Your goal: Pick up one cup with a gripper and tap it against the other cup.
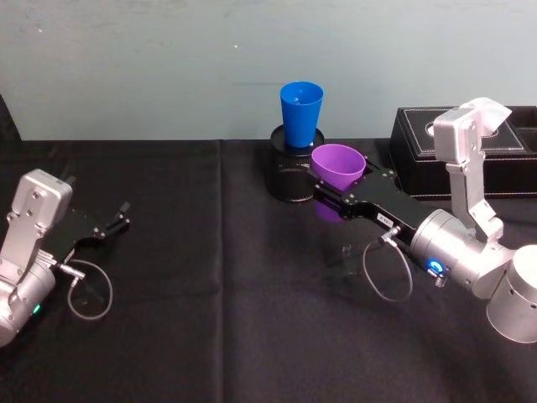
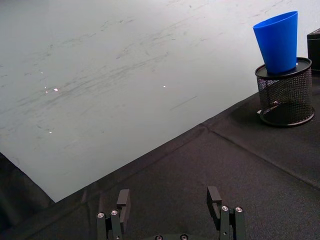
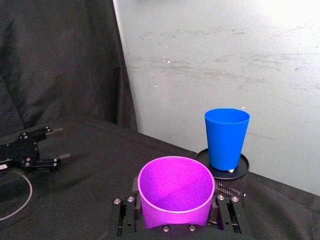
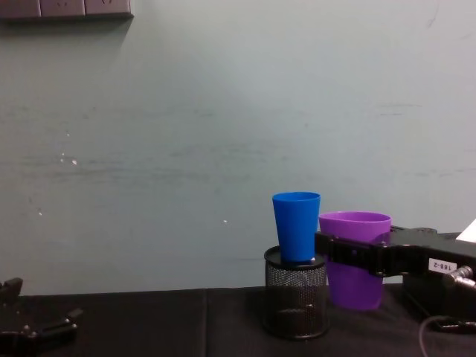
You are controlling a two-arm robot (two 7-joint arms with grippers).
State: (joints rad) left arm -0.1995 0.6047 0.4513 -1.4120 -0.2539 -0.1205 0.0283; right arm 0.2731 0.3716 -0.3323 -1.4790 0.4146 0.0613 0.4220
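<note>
**Holding the purple cup up beside the blue cup**

Closed on the purple cup (image 1: 339, 164) from both sides, the right gripper (image 1: 340, 186) has its flat black fingers (image 3: 123, 216) pressed against the upper-middle wall. The cup is upright, mouth up, and lifted clear of the black surface (image 1: 210, 319). Its rim sits just beside the blue cup (image 1: 301, 113), on the robot's side of it. The right wrist view shows a small gap between them.

The blue cup stands upright on the flat top of a black mesh pen holder (image 1: 285, 178), close to the pale wall at the surface's far edge. A black box (image 1: 411, 147) lies just right of the holder, behind the right arm.

Far to the left, the left gripper (image 1: 113, 222) rests low near the surface, fingers spread and holding nothing. Between the two grippers is a broad stretch of bare cloth.
</note>
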